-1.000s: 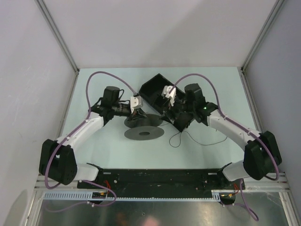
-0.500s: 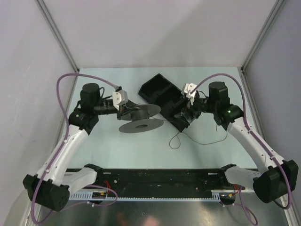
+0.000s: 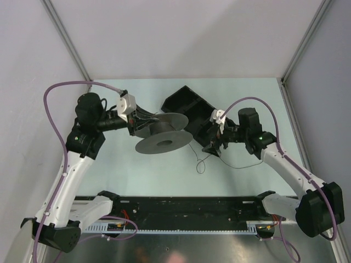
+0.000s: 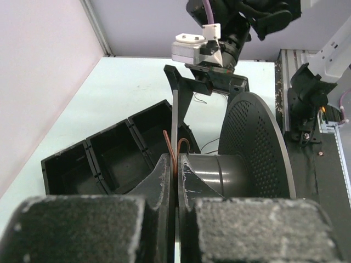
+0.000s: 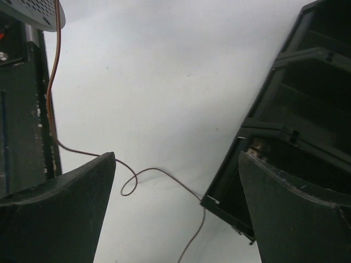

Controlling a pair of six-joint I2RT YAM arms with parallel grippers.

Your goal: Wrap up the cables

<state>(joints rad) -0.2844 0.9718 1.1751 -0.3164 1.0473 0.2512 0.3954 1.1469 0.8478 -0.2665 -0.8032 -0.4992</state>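
The cable (image 3: 201,163) is a thin dark wire lying on the table, with a small loop and a tail running right. In the right wrist view it (image 5: 129,183) looks reddish-brown and rises up the left edge towards the spool. My left gripper (image 3: 137,119) is shut on one flange of the dark grey spool (image 3: 164,136) and holds it tilted above the table. In the left wrist view my gripper (image 4: 176,170) pinches the flange edge-on, with wire (image 4: 174,150) beside the hub. My right gripper (image 3: 214,143) is open and empty, above the wire by the tray corner; it also shows in its wrist view (image 5: 175,164).
A black compartment tray (image 3: 189,104) lies at the back centre, between the arms; its corner (image 5: 230,192) is close to my right finger. The spool's wide perforated flange (image 4: 258,148) faces the near edge. Purple hoses arc over both arms. The black base rail (image 3: 181,205) lines the near edge.
My left arm has swung left and back, lifting and tilting the spool with it. My right gripper has moved right and then to above the wire beside the tray corner.
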